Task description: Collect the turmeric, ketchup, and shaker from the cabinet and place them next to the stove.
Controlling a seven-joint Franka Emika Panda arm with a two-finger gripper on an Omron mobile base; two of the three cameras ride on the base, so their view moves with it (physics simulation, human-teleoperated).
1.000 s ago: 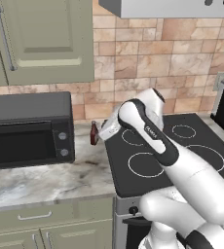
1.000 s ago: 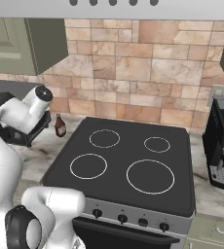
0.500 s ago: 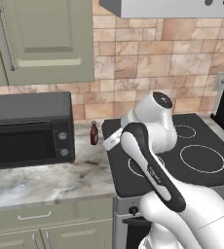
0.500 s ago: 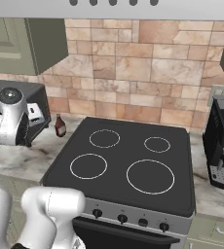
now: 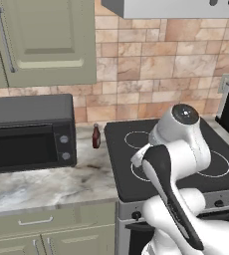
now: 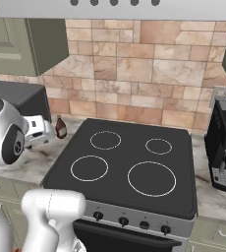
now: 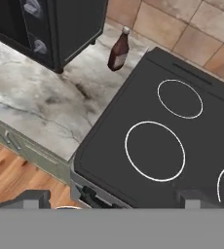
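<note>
The ketchup (image 5: pixel 95 136) is a dark red-brown bottle that stands upright on the marble counter, between the microwave and the stove (image 5: pixel 122 172). It also shows as the ketchup (image 6: pixel 61 128) and the ketchup (image 7: pixel 119 50). My gripper (image 7: pixel 114 198) hangs open and empty above the stove's (image 7: pixel 133 97) front left corner, well back from the bottle. Its white hand (image 6: pixel 36 132) is level with the stove's (image 6: pixel 134 147) left edge. The cabinet (image 5: pixel 42 40) on the wall has its doors shut. The turmeric and the shaker are out of view.
A black microwave (image 5: pixel 27 132) sits on the counter (image 5: pixel 47 184) left of the ketchup. A black appliance (image 6: pixel 225 142) stands right of the stove. A range hood (image 6: pixel 115 7) hangs above the stove. My own arm (image 5: pixel 176 149) rises over the stove's front.
My hand has pulled back from beside the ketchup, to the right and toward the stove's front. The arm has folded up nearer the cameras. The ketchup has stayed put.
</note>
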